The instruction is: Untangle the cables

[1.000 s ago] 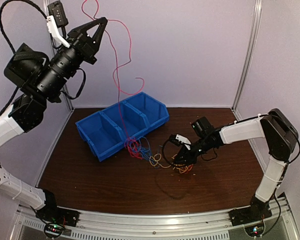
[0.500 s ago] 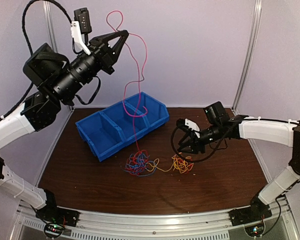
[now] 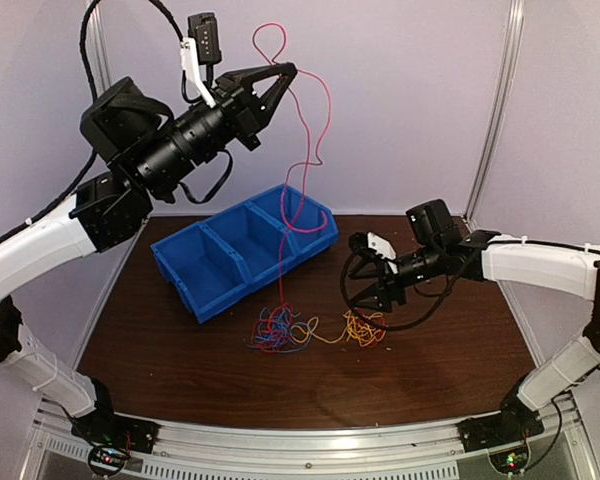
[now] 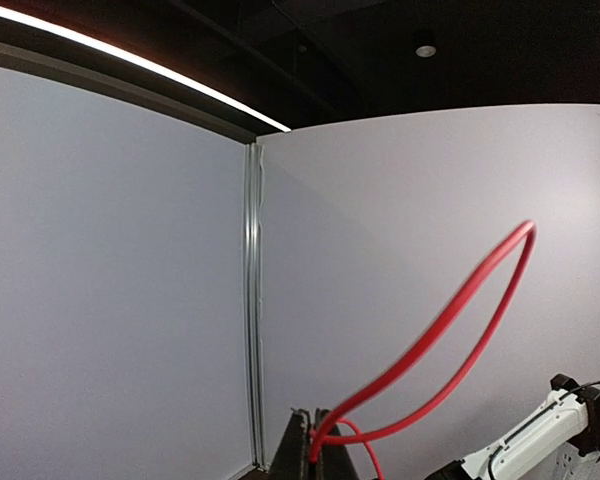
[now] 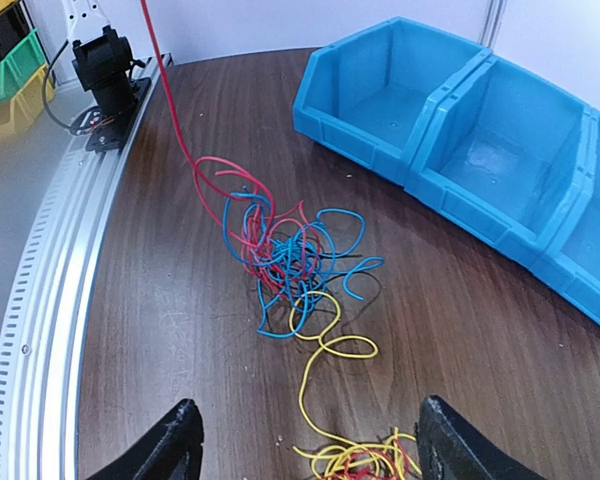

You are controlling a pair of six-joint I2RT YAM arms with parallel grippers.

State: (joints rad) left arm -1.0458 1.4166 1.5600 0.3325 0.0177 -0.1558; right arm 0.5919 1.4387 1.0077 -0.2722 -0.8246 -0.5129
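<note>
From above, my left claw (image 3: 288, 70) is raised high near the back wall, its tips pressed together on the red cable (image 3: 323, 110). That strand loops above the tips, then hangs nearly straight down to the surface (image 3: 180, 350). On its way it crosses the right end of the blue bin (image 3: 195, 270); I cannot tell whether it touches the rim. The bin is hard, smooth plastic, a long box split into three compartments and set at a slant. The rest of the cables (image 3: 280, 330) lie in front of it. They form a red and blue knot, with a yellow-orange clump to its right and a thin yellow strand joining the two. My right claw (image 3: 363, 290) hangs just over that clump, tilted down.

On the left wrist camera, the left claw (image 4: 313, 445) is closed, pinching the red cable (image 4: 460, 330). The cable arches up and right in a glossy round loop against the pale wall.

On the right wrist camera, the right claw (image 5: 310, 455) is spread wide, with nothing between its fingers. The yellow-orange clump sits just between the tips at the bottom edge. The cables (image 5: 280, 250) spread as a loose scribble on the dark wood-grain surface (image 5: 160, 330). The red cable (image 5: 165, 90) climbs away to the upper left. In the bin (image 5: 360, 110), the compartments show only smooth blue floor.
</note>
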